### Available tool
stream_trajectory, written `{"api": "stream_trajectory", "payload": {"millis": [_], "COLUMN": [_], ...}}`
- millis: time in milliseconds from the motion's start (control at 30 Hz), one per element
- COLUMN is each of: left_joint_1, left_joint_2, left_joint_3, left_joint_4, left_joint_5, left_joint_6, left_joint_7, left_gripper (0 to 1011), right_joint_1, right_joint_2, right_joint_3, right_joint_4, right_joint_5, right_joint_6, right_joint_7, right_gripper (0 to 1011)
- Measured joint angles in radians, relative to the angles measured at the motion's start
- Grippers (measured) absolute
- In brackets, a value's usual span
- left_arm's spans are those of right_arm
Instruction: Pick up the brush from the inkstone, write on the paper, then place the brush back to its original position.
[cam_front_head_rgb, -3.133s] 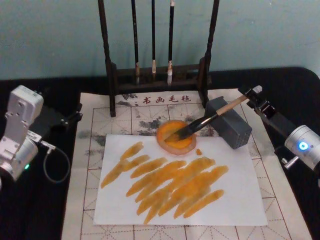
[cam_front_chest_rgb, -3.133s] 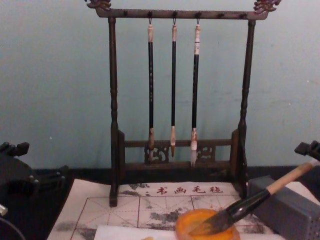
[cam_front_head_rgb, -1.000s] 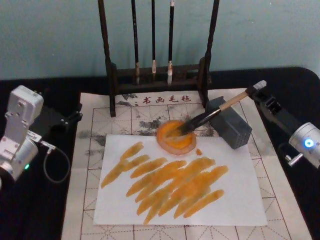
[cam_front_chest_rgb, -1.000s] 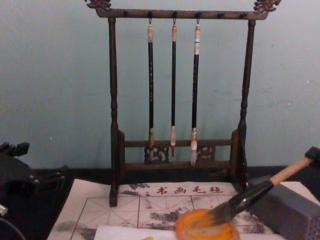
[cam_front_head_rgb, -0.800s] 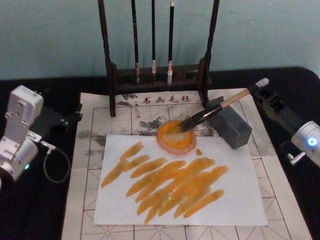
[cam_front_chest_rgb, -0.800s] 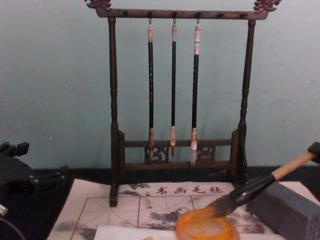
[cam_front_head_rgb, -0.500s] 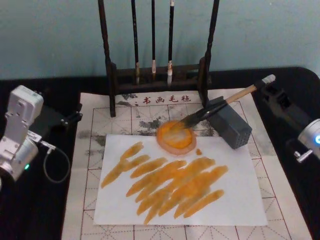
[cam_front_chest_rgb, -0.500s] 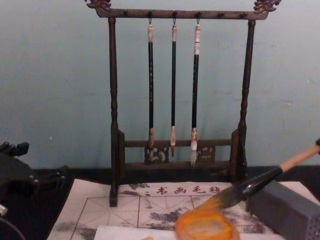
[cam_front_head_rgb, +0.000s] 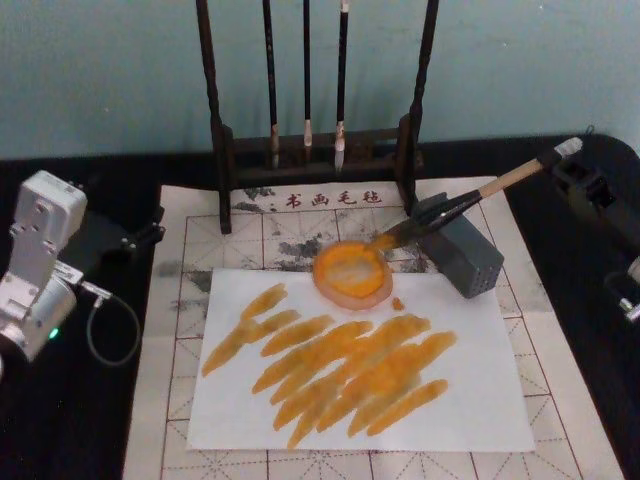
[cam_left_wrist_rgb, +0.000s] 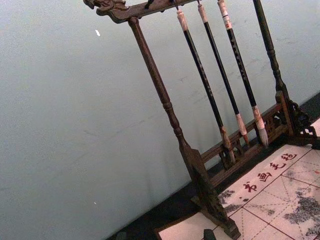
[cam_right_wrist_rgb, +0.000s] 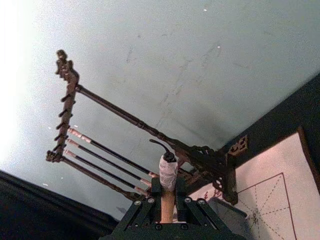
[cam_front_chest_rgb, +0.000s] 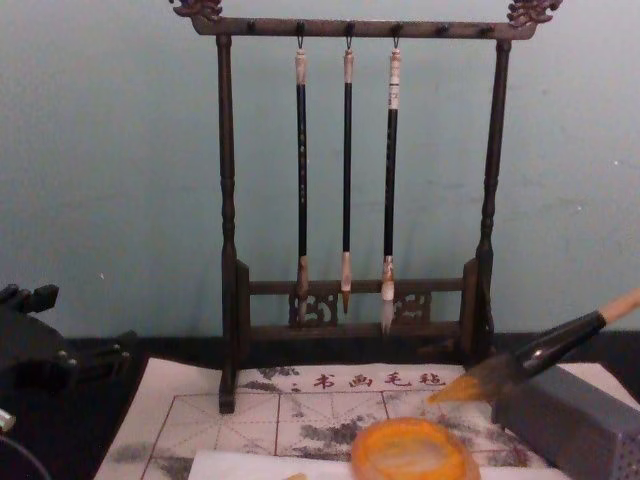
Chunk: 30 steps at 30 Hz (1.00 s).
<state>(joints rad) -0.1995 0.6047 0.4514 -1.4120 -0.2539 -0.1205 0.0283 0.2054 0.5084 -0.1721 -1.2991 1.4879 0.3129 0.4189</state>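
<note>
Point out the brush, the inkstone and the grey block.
brush (cam_front_head_rgb: 455, 206), head view, on its black lower section.
inkstone (cam_front_head_rgb: 352, 296), head view, on its near rim.
grey block (cam_front_head_rgb: 470, 262), head view, on its top face.

A dark carved wooden brush rack (cam_front_chest_rgb: 227, 200) stands at the back edge of a pale gridded felt mat with red characters (cam_front_head_rgb: 178, 300). Three thin black brushes (cam_front_chest_rgb: 347, 170) hang from its top bar. A grey rectangular block (cam_front_head_rgb: 465, 255) lies askew on the mat's right side.
</note>
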Motion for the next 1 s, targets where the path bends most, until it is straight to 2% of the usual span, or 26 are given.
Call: {"api": "stream_trajectory", "payload": {"millis": [500,733,1000], "left_joint_1": [0.000,0.000,0.000], "left_joint_2": [0.000,0.000,0.000], "left_joint_3": [0.000,0.000,0.000], "left_joint_4": [0.000,0.000,0.000], "left_joint_5": [0.000,0.000,0.000], "left_joint_6": [0.000,0.000,0.000], "left_joint_7": [0.000,0.000,0.000], "left_gripper": [1001,1001,1001], "right_joint_1": [-0.050,-0.059,-0.051], "right_joint_2": [0.100,0.148,0.205], "right_joint_3": [-0.018,-0.046,-0.090], "right_joint_4": [-0.089,-0.110,-0.111], "right_joint_5": [-0.010,-0.037,-0.062], "right_joint_6": [-0.026,-0.035,-0.024], "right_joint_7": [0.023,0.047,0.115], "right_gripper": [184,184,184]}}
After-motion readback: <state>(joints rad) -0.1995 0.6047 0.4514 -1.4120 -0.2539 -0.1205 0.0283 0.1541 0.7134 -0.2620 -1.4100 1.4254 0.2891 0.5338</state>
